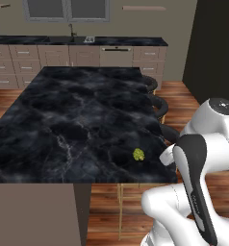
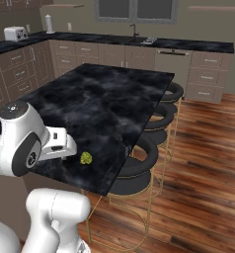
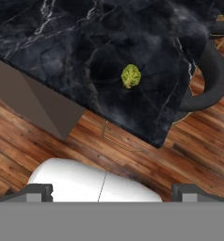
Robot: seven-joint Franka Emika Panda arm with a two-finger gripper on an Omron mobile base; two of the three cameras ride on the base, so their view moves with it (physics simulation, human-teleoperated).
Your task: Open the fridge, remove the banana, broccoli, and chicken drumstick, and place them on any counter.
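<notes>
While the broccoli (image 3: 131, 76) lies near the counter (image 1: 63, 120) corner, gripper (image 3: 112, 190) above, jaws spread, empty.

Arm (image 1: 198, 163) is folding back on itself at the near corner of the counter (image 1: 63, 125): base link is rising below the edge, elbow is sitting high above it, dark-striped forearm is running down and toward the base. In the right base view the wrist (image 2: 58, 143) is poking out over the counter's near edge. Gripper (image 3: 112, 193) is pointing down at the near corner from above, clear of the top, jaws standing wide apart, nothing between the fingertips (image 3: 38, 192).
</notes>
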